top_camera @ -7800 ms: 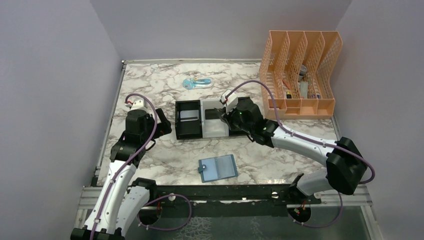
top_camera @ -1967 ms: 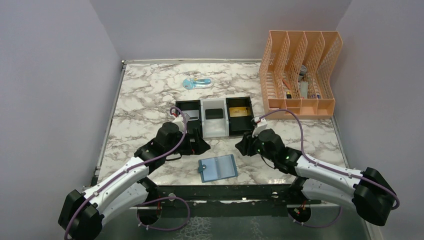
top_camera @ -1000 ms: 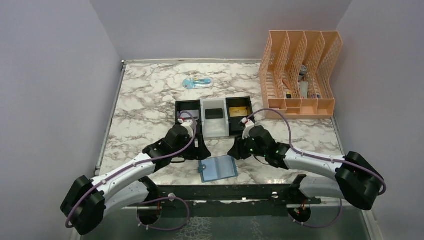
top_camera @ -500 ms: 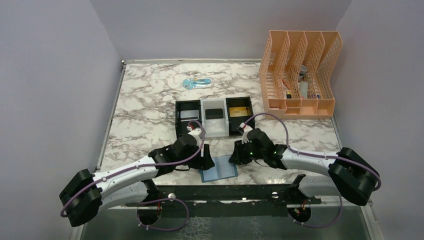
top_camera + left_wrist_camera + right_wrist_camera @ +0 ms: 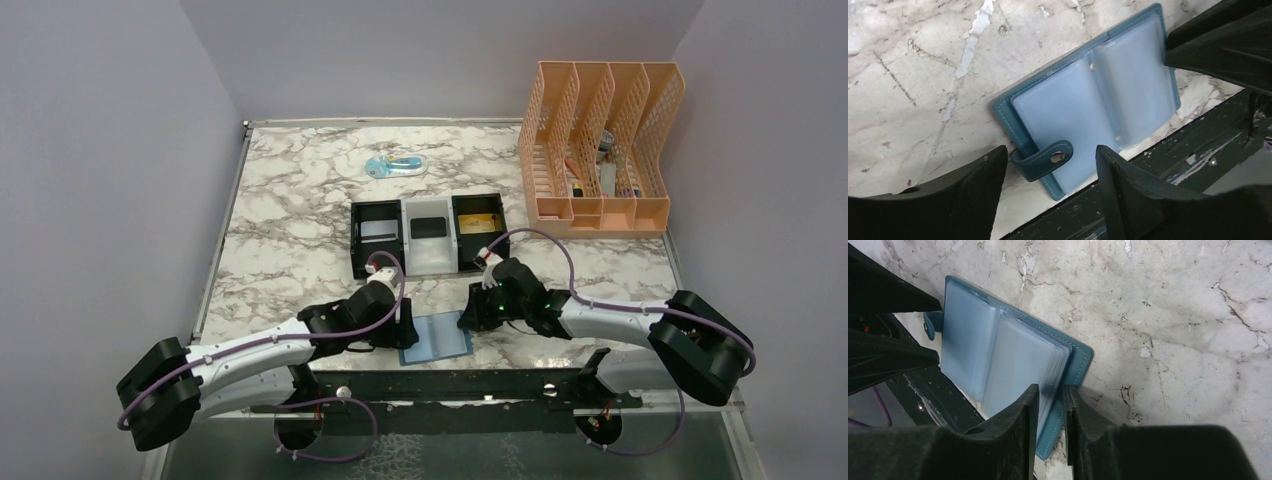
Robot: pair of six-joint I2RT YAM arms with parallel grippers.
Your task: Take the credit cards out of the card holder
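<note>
The teal card holder (image 5: 442, 338) lies open and flat at the table's near edge, pale blue sleeves up (image 5: 1098, 95) (image 5: 998, 355). I see no credit cards in its sleeves. Three cards lie in the tray: silver (image 5: 378, 229), black (image 5: 430, 226), gold (image 5: 479, 222). My left gripper (image 5: 405, 330) (image 5: 1050, 155) is open and straddles the holder's snap strap (image 5: 1048, 160) at its left edge. My right gripper (image 5: 468, 318) (image 5: 1050, 395) is at the holder's right edge, jaws nearly together, with the sleeve edge and cover in the narrow gap. Whether they pinch it is unclear.
The black-and-white three-compartment tray (image 5: 430, 260) stands just beyond the arms. An orange file rack (image 5: 600, 150) with small items is at the back right. A light blue object (image 5: 393, 166) lies at the back middle. A black rail (image 5: 450, 380) runs right in front of the holder's near side.
Both arms have come down toward the near edge onto the card holder. The left gripper has settled over the strap; the right jaws have opened slightly at the holder's right edge.
</note>
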